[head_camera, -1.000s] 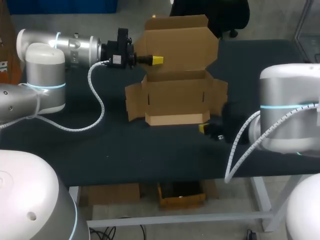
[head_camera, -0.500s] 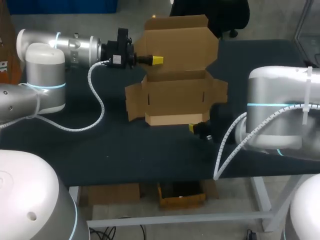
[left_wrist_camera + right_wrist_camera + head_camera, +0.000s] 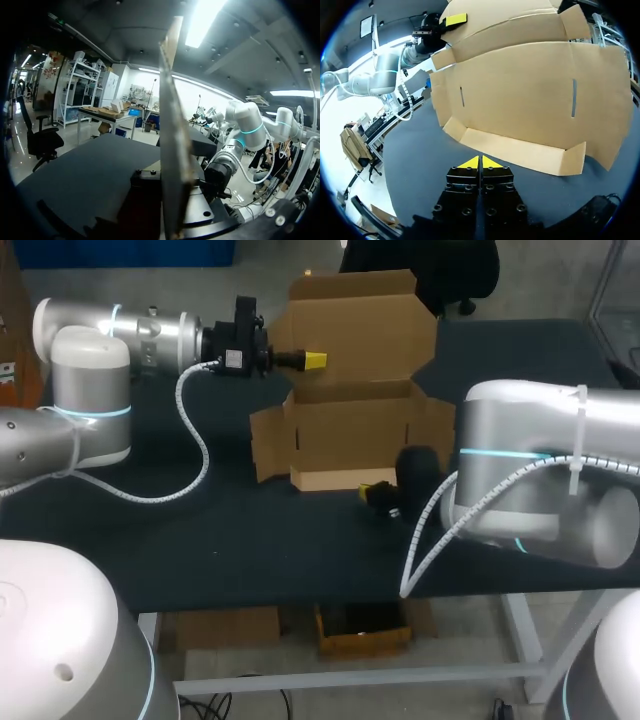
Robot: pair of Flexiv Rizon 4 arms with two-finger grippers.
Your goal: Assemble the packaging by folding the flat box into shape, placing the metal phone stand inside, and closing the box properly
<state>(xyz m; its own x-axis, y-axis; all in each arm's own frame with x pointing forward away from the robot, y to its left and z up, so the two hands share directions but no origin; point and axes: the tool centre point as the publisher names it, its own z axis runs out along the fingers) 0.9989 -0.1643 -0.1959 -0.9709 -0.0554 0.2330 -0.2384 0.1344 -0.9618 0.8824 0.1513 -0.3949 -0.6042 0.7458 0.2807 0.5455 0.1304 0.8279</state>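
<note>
Box — one, half-folded; left claw seemingly pinching its lid — right claw pressed closed.

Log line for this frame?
left claw: shut on upright lid of brown cardboard box | right claw: shut, empty, low over black table, facing box front | box: open

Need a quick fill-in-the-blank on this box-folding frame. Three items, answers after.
1. The left tool holds the cardboard box by its upright ____.
2. The right tool has its yellow tips ____, with nothing between them.
3. The box's low front flap sits just ahead of the ____ tool.
Answers: lid; shut; right.
</note>
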